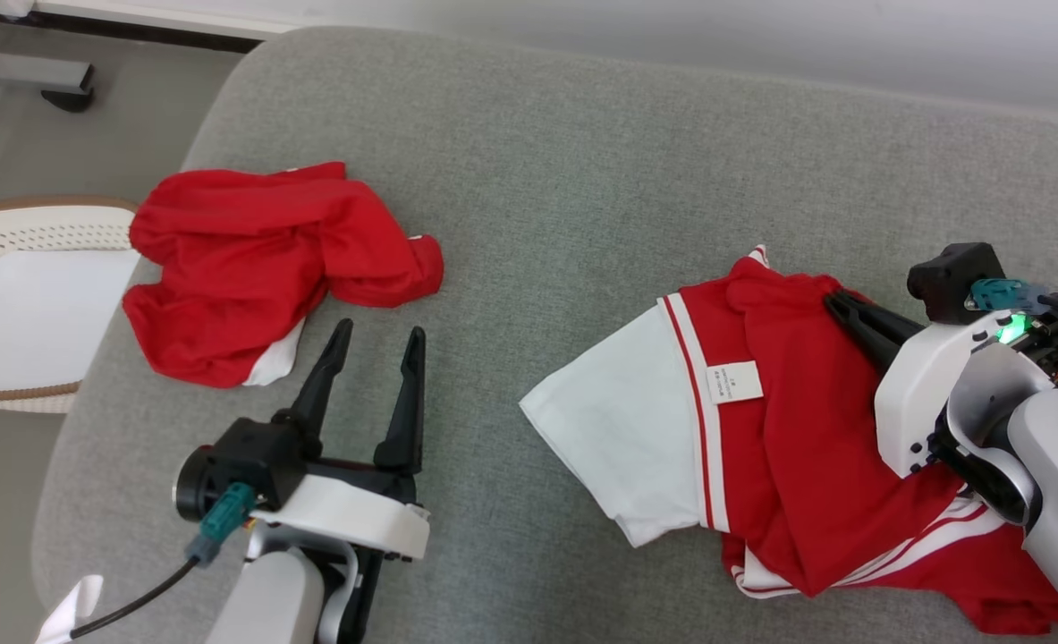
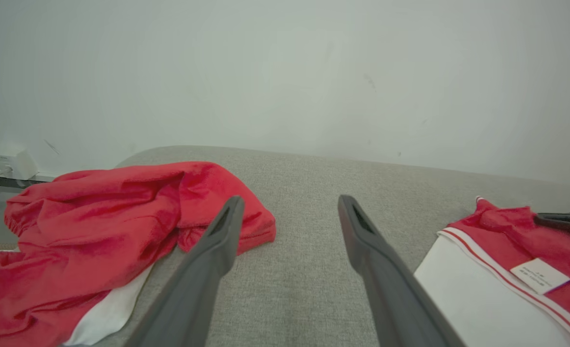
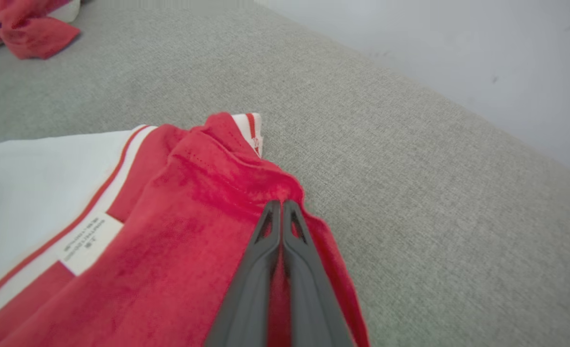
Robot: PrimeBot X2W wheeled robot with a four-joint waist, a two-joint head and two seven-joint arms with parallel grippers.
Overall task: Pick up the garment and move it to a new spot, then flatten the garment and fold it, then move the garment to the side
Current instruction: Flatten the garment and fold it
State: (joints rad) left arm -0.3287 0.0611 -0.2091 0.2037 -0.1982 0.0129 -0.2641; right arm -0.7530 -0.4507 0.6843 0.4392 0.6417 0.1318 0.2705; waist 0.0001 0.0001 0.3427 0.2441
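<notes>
A red and white garment (image 1: 779, 429) with a small white label lies crumpled at the right of the grey cushion (image 1: 564, 179). My right gripper (image 1: 837, 304) is shut on a fold of its red cloth near the upper edge; in the right wrist view the fingers (image 3: 260, 250) pinch red fabric of the garment (image 3: 178, 241) between them. My left gripper (image 1: 376, 344) stands open above bare cushion, just right of a second red garment (image 1: 251, 268). The left wrist view shows its spread fingers (image 2: 217, 250) with that red heap (image 2: 82, 226) at left.
A white perforated basket (image 1: 28, 304) stands off the cushion's left edge. A pale wall (image 2: 285, 72) runs behind the cushion. The cushion's middle, between the two garments, is bare grey fabric. A dark stand foot (image 1: 68, 98) sits on the floor at far left.
</notes>
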